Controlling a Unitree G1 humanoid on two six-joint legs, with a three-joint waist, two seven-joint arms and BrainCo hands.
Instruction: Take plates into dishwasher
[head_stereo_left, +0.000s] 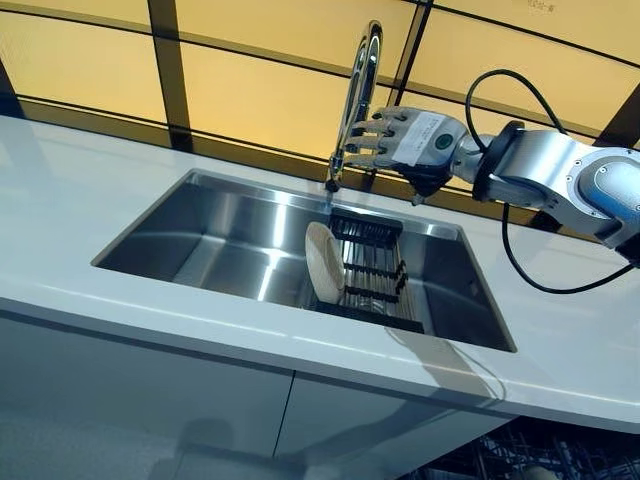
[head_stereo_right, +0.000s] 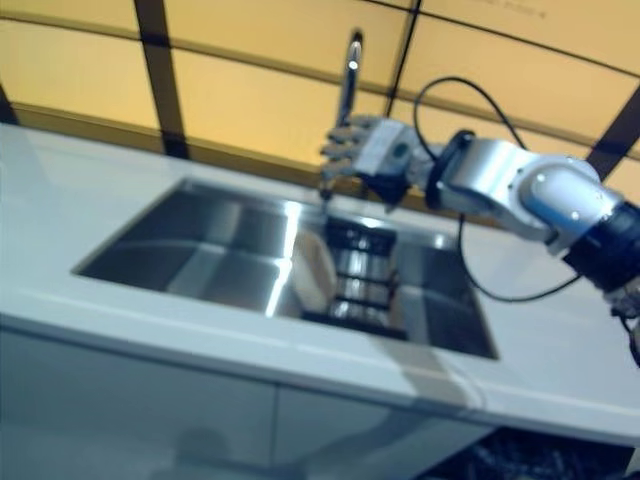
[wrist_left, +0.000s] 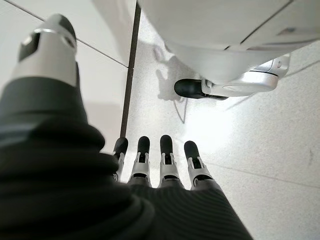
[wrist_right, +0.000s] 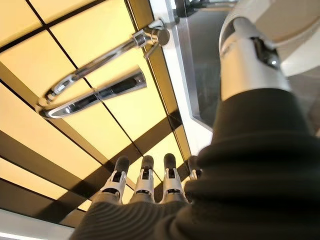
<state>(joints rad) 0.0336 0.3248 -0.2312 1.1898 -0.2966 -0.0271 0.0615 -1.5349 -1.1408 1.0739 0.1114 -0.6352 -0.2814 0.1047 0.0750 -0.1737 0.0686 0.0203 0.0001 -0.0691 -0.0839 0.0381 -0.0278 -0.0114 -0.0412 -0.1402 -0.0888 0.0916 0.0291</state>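
Note:
A beige plate (head_stereo_left: 323, 262) stands on edge in a black dish rack (head_stereo_left: 375, 275) inside the steel sink (head_stereo_left: 200, 250). It also shows in the right eye view (head_stereo_right: 318, 268). My right hand (head_stereo_left: 400, 142) is open and empty, held in the air above the rack, next to the tap (head_stereo_left: 357, 95). Its straight fingers (wrist_right: 145, 182) point left along the yellow tiled wall. My left hand (wrist_left: 160, 167) shows only in its wrist view, open and empty, hanging down over the floor by the cabinet.
A white counter (head_stereo_left: 80, 200) surrounds the sink, with white cabinet fronts (head_stereo_left: 140, 390) below. The chrome tap rises at the sink's back edge against the yellow wall (head_stereo_left: 260, 70). A wire rack (head_stereo_left: 540, 455) shows low at the right.

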